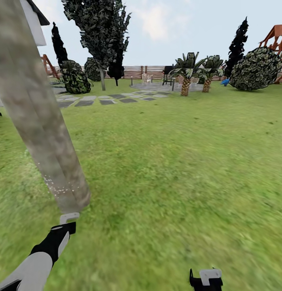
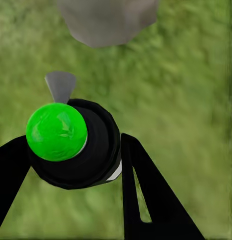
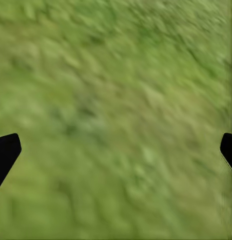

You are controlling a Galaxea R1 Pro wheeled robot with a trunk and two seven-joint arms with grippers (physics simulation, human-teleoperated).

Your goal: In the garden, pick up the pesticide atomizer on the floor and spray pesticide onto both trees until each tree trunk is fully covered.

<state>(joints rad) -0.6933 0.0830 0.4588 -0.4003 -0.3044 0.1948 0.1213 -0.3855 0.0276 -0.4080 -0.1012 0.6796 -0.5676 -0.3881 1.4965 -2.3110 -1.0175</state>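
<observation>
now the atomizer (image 2: 76, 147) sits clamped between the left gripper (image 2: 71, 165) jaws.

Left arm (image 1: 35, 262) reaching forward, left gripper (image 2: 71, 165) squeezed shut around a bottle (image 2: 78, 145), right gripper (image 3: 116, 150) spread wide, holding nothing

No legible text in any view.
No labels, brands, numbers or signs can be read.
</observation>
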